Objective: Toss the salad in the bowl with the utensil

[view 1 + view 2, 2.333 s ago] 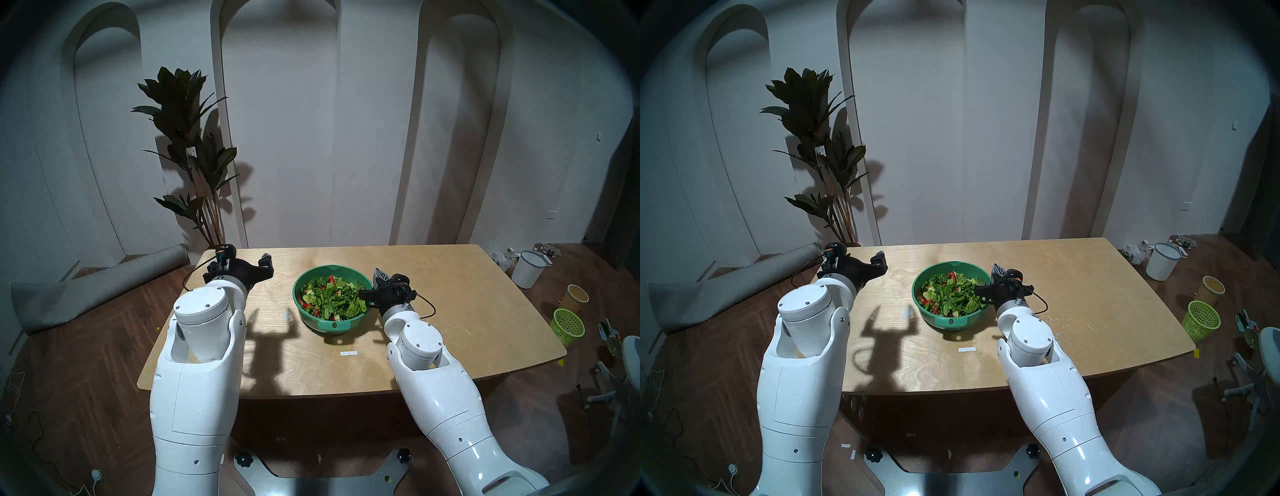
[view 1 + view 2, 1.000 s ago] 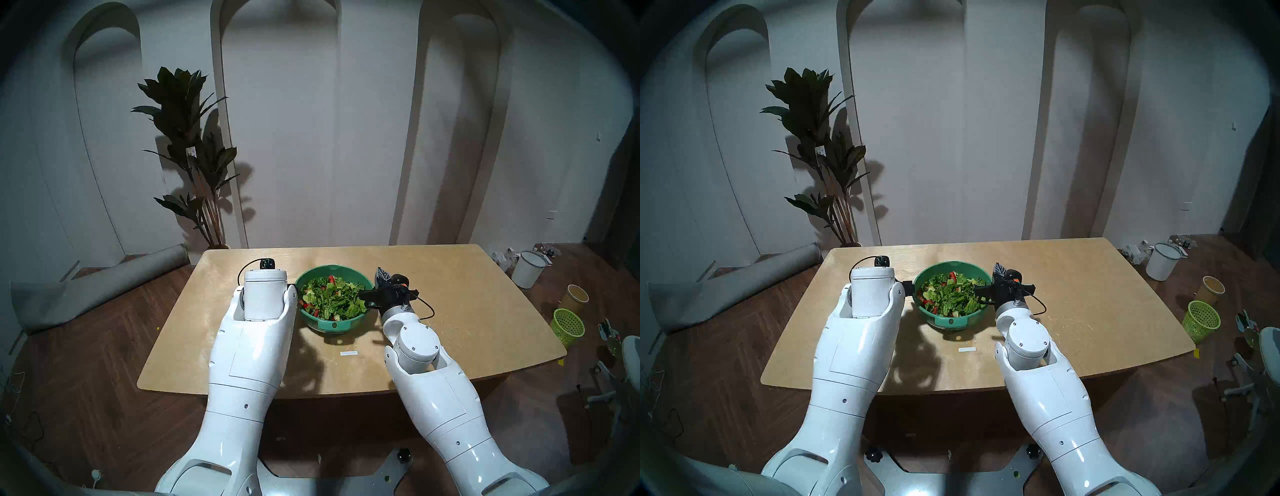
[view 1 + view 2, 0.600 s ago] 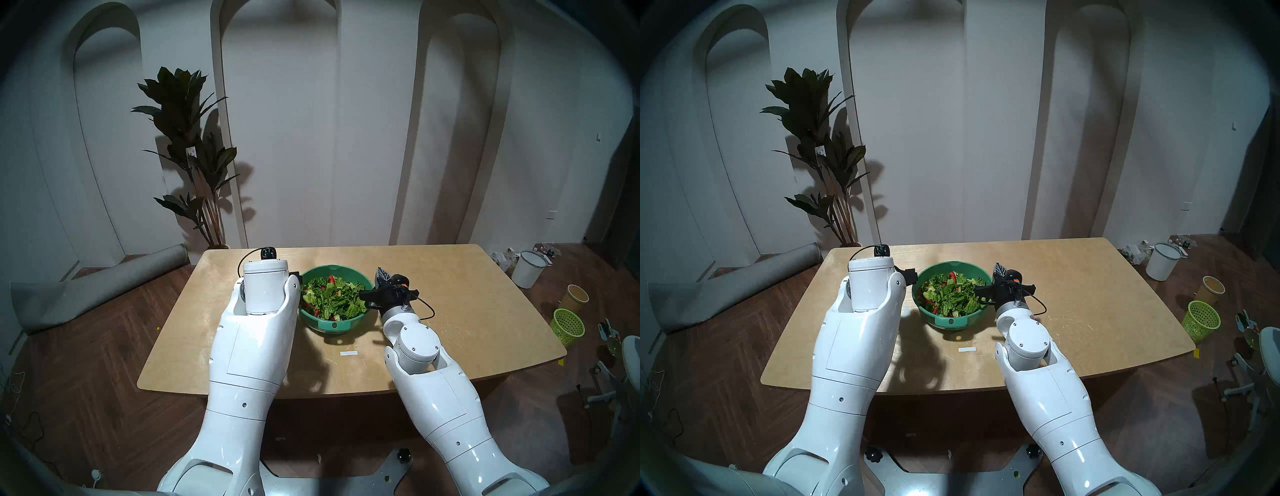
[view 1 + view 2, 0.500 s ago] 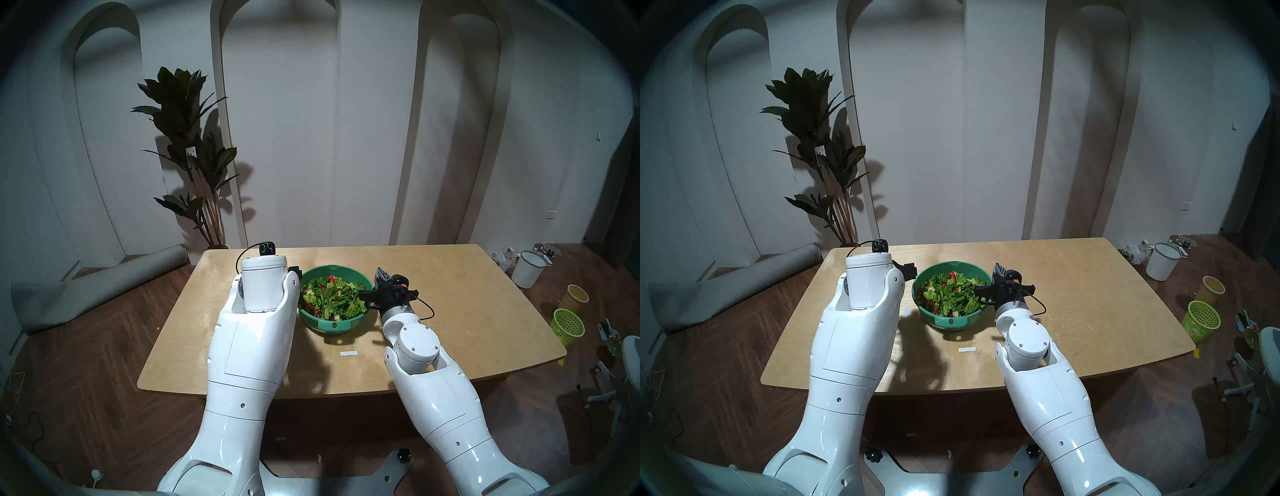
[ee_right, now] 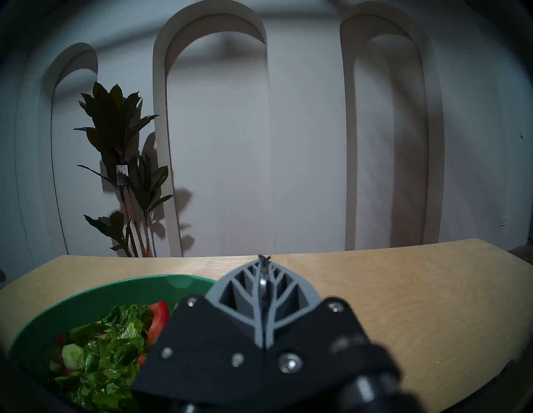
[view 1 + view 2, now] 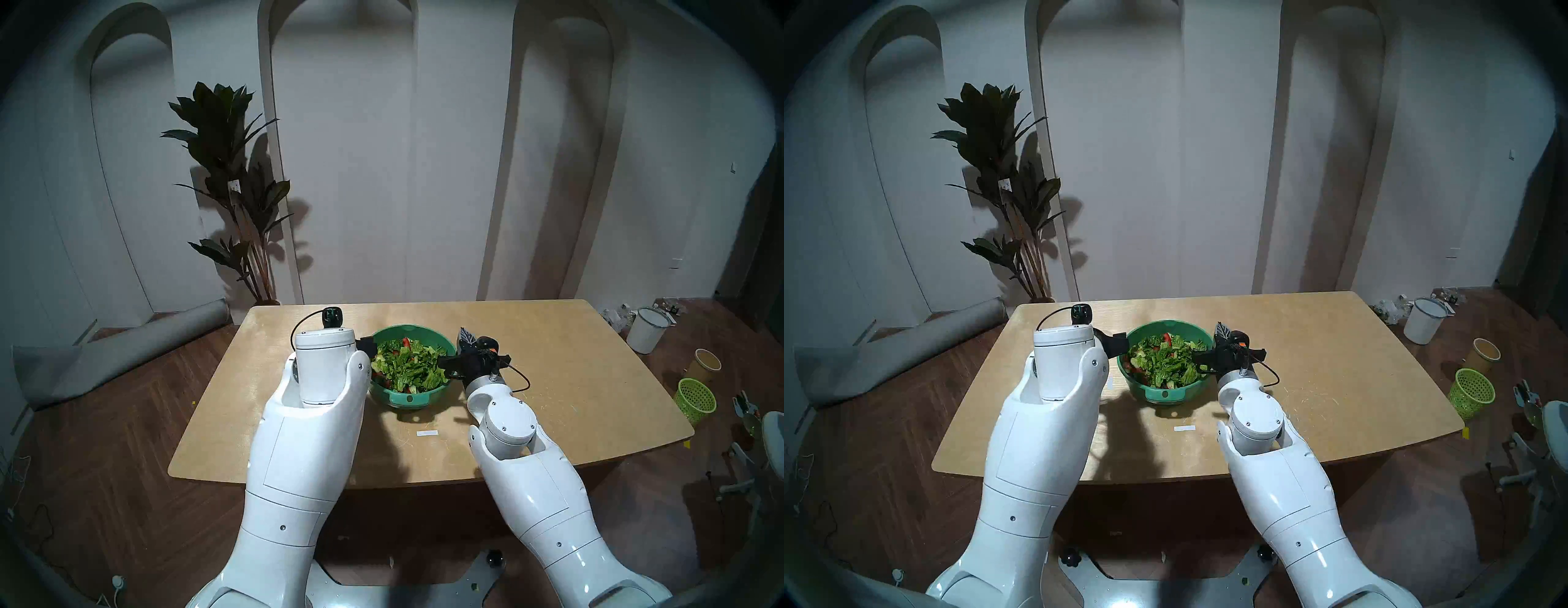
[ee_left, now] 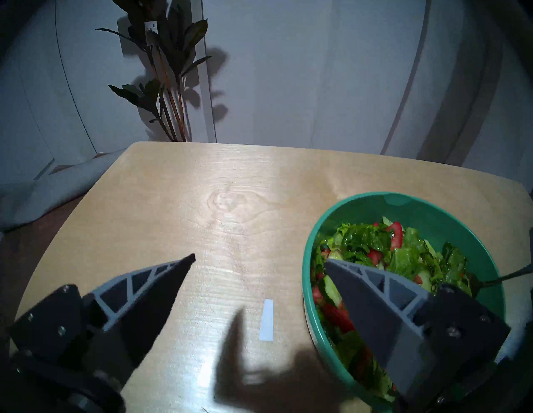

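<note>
The teal-green bowl point(image 6: 409, 327) stands mid-table, filled with salad point(image 6: 407, 365) of chopped lettuce and red pieces. My left gripper point(image 7: 258, 259) is open beside the bowl's left rim point(image 7: 307, 259). One of its fingers point(image 7: 375, 291) hangs over the salad point(image 7: 403, 253), the other over bare table. In the head view its wrist hides most of it. My right gripper point(image 5: 263, 261) is shut at the bowl's right side point(image 6: 465, 334), with the thin metal spoon handle point(image 5: 262, 284) pinched between its fingers. The spoon point(image 7: 507, 277) slants down into the salad, its round end buried.
The wooden table point(image 6: 572, 382) carries two white tape strips point(image 6: 426, 433) point(image 7: 266, 320). A potted plant point(image 6: 237, 191) stands behind its far left corner and a rolled grey mat point(image 6: 123, 356) lies on the floor at left. On the floor at right stand a white bucket point(image 6: 647, 329), a paper cup point(image 6: 706, 363) and a lime-green basket point(image 6: 695, 399).
My left arm swung in from the left to the bowl, then edged right until one finger reached over the rim. The right gripper shifted only slightly and stayed shut.
</note>
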Action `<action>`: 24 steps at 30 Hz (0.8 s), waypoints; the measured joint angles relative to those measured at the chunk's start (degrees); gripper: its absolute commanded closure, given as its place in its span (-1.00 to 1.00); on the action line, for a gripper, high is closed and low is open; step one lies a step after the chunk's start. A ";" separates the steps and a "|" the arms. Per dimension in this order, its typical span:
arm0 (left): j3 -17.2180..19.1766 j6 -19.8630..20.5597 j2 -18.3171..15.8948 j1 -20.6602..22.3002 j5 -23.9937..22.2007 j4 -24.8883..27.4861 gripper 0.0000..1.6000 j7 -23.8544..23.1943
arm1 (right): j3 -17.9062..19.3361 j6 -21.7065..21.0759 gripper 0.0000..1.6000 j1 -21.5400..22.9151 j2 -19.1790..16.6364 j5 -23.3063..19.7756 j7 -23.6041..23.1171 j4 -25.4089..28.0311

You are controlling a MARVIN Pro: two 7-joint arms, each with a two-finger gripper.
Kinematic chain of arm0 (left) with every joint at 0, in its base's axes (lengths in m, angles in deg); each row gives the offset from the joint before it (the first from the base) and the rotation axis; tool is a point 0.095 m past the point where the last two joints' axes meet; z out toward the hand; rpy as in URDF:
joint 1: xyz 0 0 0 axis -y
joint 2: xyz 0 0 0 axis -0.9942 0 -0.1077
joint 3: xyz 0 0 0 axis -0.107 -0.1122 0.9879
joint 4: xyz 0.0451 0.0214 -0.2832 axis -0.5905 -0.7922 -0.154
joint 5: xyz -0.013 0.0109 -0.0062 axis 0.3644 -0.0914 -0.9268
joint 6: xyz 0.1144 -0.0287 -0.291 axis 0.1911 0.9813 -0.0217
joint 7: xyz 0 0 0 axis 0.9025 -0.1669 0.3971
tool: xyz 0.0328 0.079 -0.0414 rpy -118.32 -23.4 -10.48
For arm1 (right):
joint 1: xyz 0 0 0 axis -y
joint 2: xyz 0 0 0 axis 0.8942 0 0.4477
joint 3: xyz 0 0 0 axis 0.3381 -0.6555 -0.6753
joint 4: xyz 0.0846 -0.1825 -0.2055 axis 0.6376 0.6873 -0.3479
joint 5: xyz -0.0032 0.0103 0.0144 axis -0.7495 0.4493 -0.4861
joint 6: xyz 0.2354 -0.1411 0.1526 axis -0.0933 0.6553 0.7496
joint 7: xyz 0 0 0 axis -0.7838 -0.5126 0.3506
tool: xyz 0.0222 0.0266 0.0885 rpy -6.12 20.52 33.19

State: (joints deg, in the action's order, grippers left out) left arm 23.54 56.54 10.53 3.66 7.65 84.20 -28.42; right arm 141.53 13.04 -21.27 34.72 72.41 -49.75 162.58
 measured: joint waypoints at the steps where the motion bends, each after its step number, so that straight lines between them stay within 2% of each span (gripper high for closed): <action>1: -0.28 0.00 -0.16 -0.29 -0.60 0.40 -1.00 0.39 | 0.00 0.02 1.00 0.00 0.01 0.02 0.00 0.00; 17: -5.19 -0.02 -1.74 -2.82 -10.59 3.44 -1.00 6.53 | -0.42 0.41 1.00 0.02 0.31 0.20 0.00 -0.06; 24: -4.48 -0.03 -1.30 -0.37 -14.05 -0.22 -1.00 9.90 | -0.38 0.67 1.00 -0.06 0.38 0.22 0.01 -0.04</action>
State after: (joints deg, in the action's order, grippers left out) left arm 19.06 56.52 9.23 3.29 -6.40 83.98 -18.52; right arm 141.15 13.71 -21.34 35.10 72.62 -49.74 162.54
